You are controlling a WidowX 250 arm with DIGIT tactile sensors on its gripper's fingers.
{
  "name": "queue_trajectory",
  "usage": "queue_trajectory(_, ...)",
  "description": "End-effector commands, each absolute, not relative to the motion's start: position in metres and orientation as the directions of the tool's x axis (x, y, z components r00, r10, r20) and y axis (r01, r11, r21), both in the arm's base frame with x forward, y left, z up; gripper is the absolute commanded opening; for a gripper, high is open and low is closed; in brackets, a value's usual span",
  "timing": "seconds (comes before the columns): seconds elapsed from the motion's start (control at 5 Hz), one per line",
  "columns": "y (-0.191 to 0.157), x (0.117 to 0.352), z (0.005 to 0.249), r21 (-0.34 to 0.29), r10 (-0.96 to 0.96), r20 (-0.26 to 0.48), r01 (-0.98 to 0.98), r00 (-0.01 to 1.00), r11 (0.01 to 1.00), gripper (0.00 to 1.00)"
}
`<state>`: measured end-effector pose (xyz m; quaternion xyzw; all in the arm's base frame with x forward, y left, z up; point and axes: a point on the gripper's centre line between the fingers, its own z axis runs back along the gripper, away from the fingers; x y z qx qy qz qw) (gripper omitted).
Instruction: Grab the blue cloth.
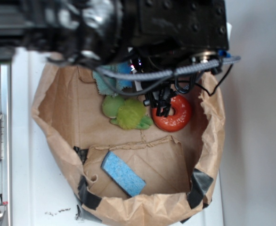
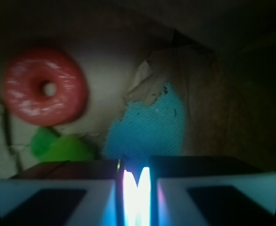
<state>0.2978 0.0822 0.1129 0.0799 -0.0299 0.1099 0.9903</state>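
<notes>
one brown paper bin (image 1: 58, 117) holds four things: one blue cloth (image 1: 110, 81) at twelve o'clock, one green plush (image 1: 128, 114) and one red ring (image 1: 172, 113) mid-bin, one blue sponge (image 1: 123, 173) at six o'clock. the gripper (image 2: 137, 181) hangs over the cloth, jaws nearly together on a bright sliver; whether they pinch it, cannot tell.
</notes>
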Motion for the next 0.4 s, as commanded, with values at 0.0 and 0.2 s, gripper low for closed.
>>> queue_trajectory(0.0,0.094,0.302,0.124,0.170,0.217,0.128,-0.237,0.968,0.956,1.00)
queue_trajectory(0.2,0.097,0.303,0.112,0.193,0.229,0.099,-0.245,0.968,0.950,1.00)
